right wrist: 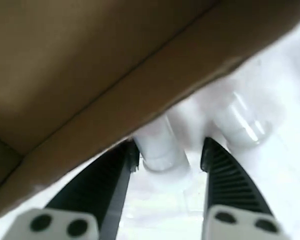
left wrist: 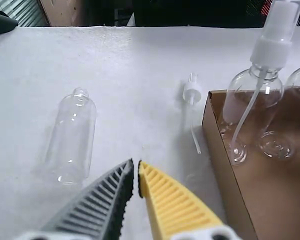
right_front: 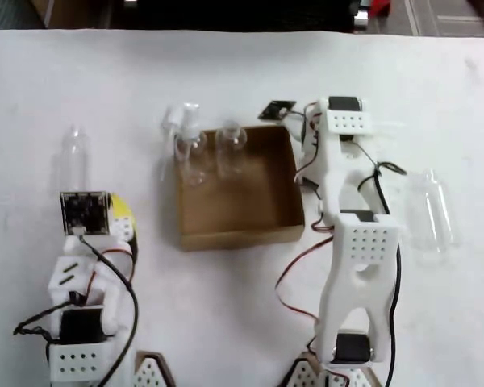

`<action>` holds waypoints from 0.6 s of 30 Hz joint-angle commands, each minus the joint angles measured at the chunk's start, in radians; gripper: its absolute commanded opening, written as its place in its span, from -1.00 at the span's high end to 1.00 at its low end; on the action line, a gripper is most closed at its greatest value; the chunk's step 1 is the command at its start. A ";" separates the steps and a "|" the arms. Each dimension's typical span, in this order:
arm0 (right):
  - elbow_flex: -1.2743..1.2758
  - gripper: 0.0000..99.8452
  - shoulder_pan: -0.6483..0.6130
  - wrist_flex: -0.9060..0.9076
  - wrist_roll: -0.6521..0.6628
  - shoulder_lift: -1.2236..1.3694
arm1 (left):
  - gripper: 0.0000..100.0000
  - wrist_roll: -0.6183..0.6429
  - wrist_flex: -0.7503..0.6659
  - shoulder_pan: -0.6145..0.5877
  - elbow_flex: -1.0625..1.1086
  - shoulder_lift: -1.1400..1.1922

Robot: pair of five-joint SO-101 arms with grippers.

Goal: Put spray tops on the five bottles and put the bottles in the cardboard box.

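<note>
**Bench, mid-task.** The cardboard box (right_front: 226, 235) sits between the two arms, where either can reach it. In its far left corner stands a capped bottle (right_front: 187, 147), with an uncapped bottle (right_front: 231, 143) just beside it. They are packed close, presumably to leave room for the rest.

The left tool (left wrist: 136, 167), fingers almost closed and holding nothing, hangs over the bench just short of a bare bottle (left wrist: 72, 137). That bottle lies on its side with its neck pointing away.

The right tool (right wrist: 170, 146) sits low beside the box's outer wall. Its fingers are spread either side of a white spray top (right wrist: 162, 157) but not clamped on it, likely lining up a pick.

The right wrist view gives that spread, which the arm hides in the high view. The left wrist view brings out a loose spray top (left wrist: 191, 94) lying between the bare bottle and the box, dip tube trailing. The high view adds a further bottle (right_front: 434, 211) lying well out on the right arm's outer side.
</note>
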 commanded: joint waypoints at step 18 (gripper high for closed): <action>-0.040 0.54 0.050 0.065 0.061 -0.025 | 0.95 0.003 0.006 0.018 -0.068 -0.004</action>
